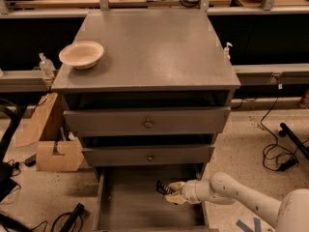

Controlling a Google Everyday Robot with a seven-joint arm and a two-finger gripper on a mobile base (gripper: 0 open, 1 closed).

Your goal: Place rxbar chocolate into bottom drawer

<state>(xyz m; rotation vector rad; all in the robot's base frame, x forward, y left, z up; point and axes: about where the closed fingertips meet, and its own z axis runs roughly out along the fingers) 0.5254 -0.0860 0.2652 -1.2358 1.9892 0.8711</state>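
The rxbar chocolate (pixel 161 187) shows only as a small dark end sticking out to the left of my end effector (pixel 169 192), which is opening to release it. It is low inside the bottom drawer (pixel 126 204), in the right half, lower centre of the frame. Most of the wrapper is hidden by my fingers (pixel 175 197), and I cannot tell whether it touches the grey floor.

To the left of the bar the drawer floor lies bare as far as the left wall. Its right wall is just beside my wrist, where my arm (pixel 241 199) crosses in from the lower right corner. The drawer's front is cut off by the bottom edge of the frame.

There are three drawers. The two upper drawers (pixel 145 122) sit partly pulled out, each with one knob, and the lower of them overhangs the back of the open one.

On the counter (pixel 159 47), one cream bowl (pixel 81 54) sits at the upper left, near the left edge.

One cardboard box (pixel 53 153) stands on the floor at the left.
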